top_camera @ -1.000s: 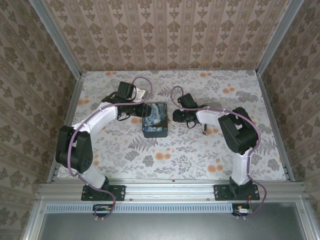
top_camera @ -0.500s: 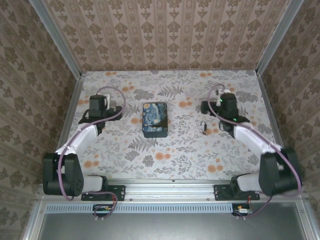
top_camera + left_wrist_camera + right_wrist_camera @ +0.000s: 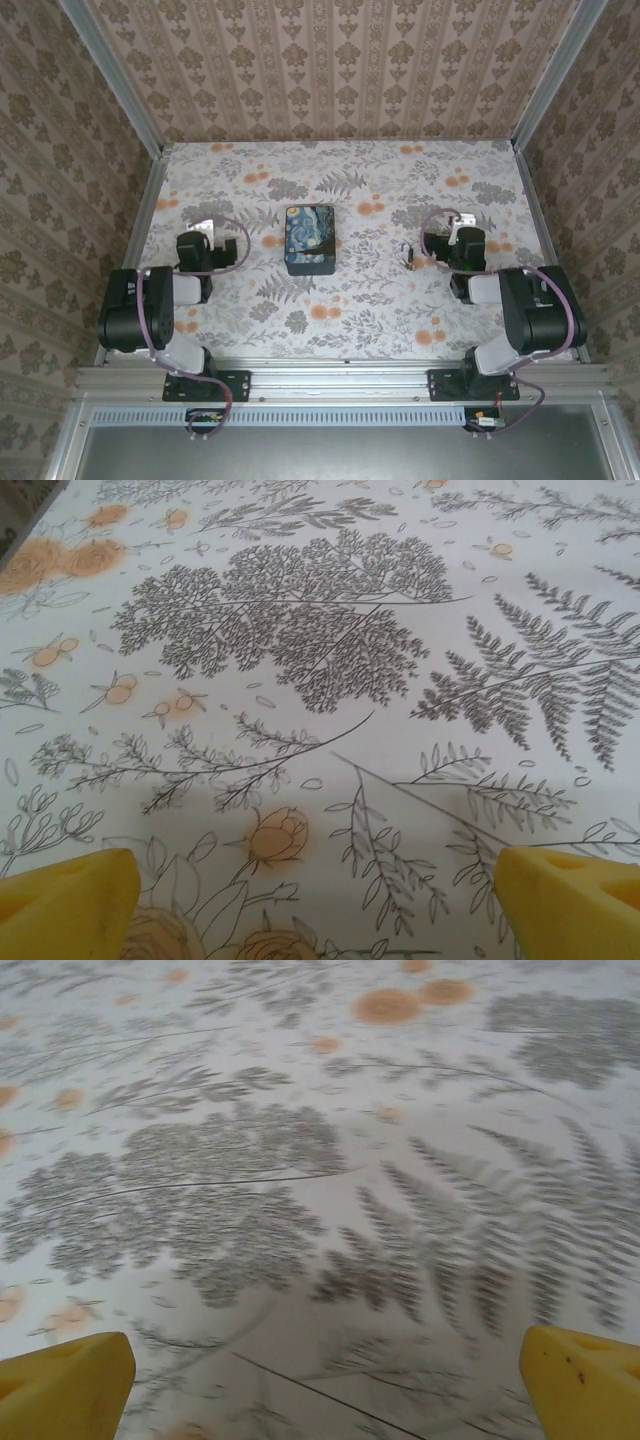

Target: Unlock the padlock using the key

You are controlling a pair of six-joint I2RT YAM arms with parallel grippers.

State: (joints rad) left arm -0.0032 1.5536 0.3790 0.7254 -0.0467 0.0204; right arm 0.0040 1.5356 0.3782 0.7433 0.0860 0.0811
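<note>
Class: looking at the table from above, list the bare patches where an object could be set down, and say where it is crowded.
Free: the far strip of tablecloth between the blue printed box and the back wall; the near-middle stretch between the left arm and right arm. Crowded: beside the right arm, where the padlock lies.

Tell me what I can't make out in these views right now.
- Top view: the small item beside the right arm is too small to tell padlock from key, or locked from open.
- Top view: the blue box hides its contents under its printed top.
- Right wrist view: the tablecloth is blurred, and the bottom edge cuts off the right gripper fingers.
</note>
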